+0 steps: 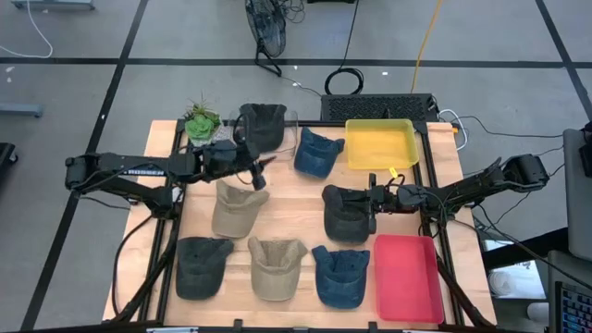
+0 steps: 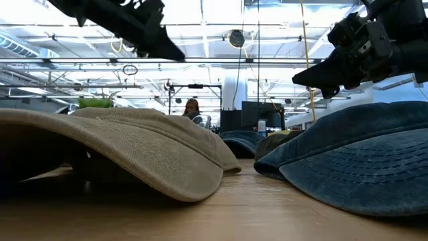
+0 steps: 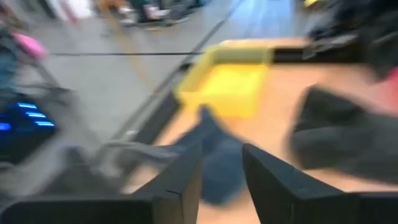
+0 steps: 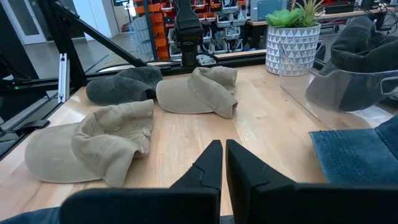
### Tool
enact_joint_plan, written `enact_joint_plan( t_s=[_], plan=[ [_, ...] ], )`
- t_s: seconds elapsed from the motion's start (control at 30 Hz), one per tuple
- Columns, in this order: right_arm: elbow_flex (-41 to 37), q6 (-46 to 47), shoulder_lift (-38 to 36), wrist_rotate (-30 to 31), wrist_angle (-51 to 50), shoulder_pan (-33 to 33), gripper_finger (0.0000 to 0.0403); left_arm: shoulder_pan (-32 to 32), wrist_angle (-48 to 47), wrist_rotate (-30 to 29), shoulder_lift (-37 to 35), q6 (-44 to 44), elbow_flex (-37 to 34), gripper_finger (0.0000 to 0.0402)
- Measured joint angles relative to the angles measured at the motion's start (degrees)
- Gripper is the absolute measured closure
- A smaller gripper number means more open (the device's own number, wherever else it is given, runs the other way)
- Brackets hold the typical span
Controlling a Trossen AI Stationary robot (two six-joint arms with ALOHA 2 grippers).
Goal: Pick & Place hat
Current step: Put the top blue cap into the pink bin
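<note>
Several caps lie on the wooden table. A dark cap [image 1: 262, 125] sits in a clear bin at the far left, also seen in the right wrist view [image 4: 357, 46]. A blue cap [image 1: 314, 153] lies beside it. My left gripper [image 1: 262, 173] is open and empty, in the air between the bin and a tan cap [image 1: 239, 208]. Its fingers [image 3: 186, 180] point toward the blue cap [image 3: 217, 168]. My right gripper [image 1: 370, 199] is shut and empty at the right edge of a dark cap [image 1: 344, 215]. Its fingertips [image 4: 222, 155] point toward the table's left.
A yellow tray [image 1: 381, 143] stands at the far right and a red tray [image 1: 407, 276] at the near right. A potted plant [image 1: 201, 122] stands at the far left corner. A dark cap [image 1: 203, 266], a tan cap [image 1: 276, 266] and a blue cap [image 1: 340, 276] lie along the near edge.
</note>
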Motion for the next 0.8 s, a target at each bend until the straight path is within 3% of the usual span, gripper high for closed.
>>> enact_joint_plan(
  t_s=[0.2,0.4,0.57,0.67,0.8],
  plan=[
    [0.0,0.0,0.0,-0.07,-0.05,0.0,0.0403,-3.93,-0.89,6.71,0.02,-5.36,0.0,0.0321],
    [0.0,-0.17,0.0,0.57,-0.17,-0.01,0.0403,-7.7,3.94,6.79,0.07,-4.71,-0.04,0.0366],
    [0.27,-0.92,-0.02,10.6,-0.97,-1.62,0.0401,-8.46,7.66,10.27,-0.79,-1.87,-0.06,0.0396],
    [4.42,-1.67,0.01,10.25,-8.45,-4.54,0.039,-7.6,7.95,11.06,-2.44,-1.18,-0.04,0.0384],
    [15.5,-2.78,1.74,8.99,-25.7,-8.74,0.036,-6.69,7.23,11.94,-5.14,-1.63,-0.09,0.0373]
  ],
)
